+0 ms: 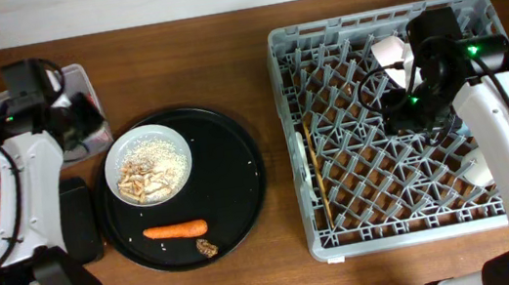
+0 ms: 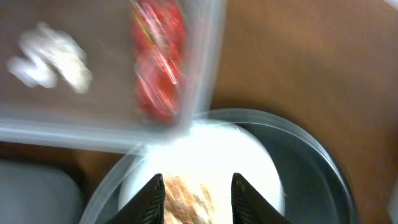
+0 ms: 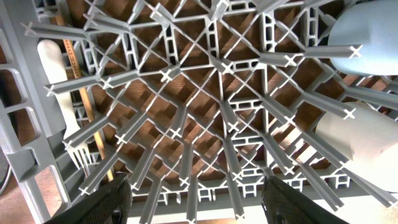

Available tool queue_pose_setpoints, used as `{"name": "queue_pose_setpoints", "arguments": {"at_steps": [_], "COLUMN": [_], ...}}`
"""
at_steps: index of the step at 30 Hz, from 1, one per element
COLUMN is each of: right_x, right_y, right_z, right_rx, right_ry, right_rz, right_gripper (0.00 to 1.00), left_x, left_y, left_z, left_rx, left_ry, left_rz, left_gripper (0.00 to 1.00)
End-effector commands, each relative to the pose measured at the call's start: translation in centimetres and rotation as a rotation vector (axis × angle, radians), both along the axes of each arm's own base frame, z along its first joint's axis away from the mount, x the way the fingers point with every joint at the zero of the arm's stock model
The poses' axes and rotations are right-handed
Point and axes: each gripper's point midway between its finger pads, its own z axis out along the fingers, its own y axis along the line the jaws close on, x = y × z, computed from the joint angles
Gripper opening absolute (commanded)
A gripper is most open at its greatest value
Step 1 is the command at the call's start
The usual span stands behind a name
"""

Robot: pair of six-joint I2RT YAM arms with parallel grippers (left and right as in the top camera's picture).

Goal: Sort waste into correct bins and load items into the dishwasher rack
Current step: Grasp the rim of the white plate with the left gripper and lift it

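- Left jaws parted, empty, over bowl [image 2: 205, 152]; red wrapper [image 2: 157, 62] lies sorted in tub [image 2: 209, 68] at 11 o'clock.
- Right jaws spread, empty, over rack [image 3: 221, 118] for loading.

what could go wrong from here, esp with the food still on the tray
1. The open left gripper hangs over the bowl; a low sweep could tip its scraps out.
2. The carrot lies beside the brown lump near the round tray's rim; a pinch may roll it or knock the lump off.
3. The open right gripper sits close over the rack and could snag on it.
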Motion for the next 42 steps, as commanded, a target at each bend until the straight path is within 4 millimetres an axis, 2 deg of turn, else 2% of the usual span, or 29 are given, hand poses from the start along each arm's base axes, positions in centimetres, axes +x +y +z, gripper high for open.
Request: {"name": "queue_pose_setpoints", "arguments": {"at_steps": [1, 5, 9, 11, 13, 19, 26, 36, 42], "right_x": [0.1, 0.0, 0.0, 0.0, 0.0, 0.0, 0.0, 0.0, -0.1], "right_y": [-0.1, -0.1, -0.1, -0.1, -0.1, -0.1, -0.1, -0.1, -0.1], "right_z": [0.8, 0.8, 0.8, 0.8, 0.8, 0.8, 0.8, 0.8, 0.8], "right_rx": [-0.001, -0.001, -0.001, -0.001, -0.001, -0.001, -0.001, -0.001, -0.001], "right_ry": [-0.027, -0.027, -0.027, -0.026, -0.027, -0.026, -0.026, -0.026, -0.023], "right_rz": [-0.001, -0.001, -0.001, -0.001, -0.001, -0.001, -0.001, -0.001, -0.001], "right_gripper": [0.7, 0.7, 0.71, 0.71, 0.7, 0.7, 0.71, 0.71, 0.71], "left_x": [-1.4, -3.4, -4.2, -4.3, -4.4, -3.2, -2.4, -2.7, -2.9], "left_y": [-7.3, -11.1, -13.6, -14.6, -15.5, -15.8, -15.6, -15.5, -14.5], "left_z": [0.4, -1.9, -4.8, -5.8, -7.8, -11.3, -13.2, -13.9, -14.5], "left_rx": [-0.128, -0.064, 0.036, 0.041, 0.03, 0.014, 0.035, 0.041, 0.091], "left_ry": [0.052, 0.143, 0.203, 0.225, 0.269, 0.299, 0.301, 0.314, 0.32], "left_rz": [-0.176, -0.265, -0.333, -0.356, -0.336, -0.278, -0.263, -0.262, -0.245], "left_gripper": [0.34, 0.34, 0.35, 0.34, 0.34, 0.34, 0.34, 0.33, 0.32]}}
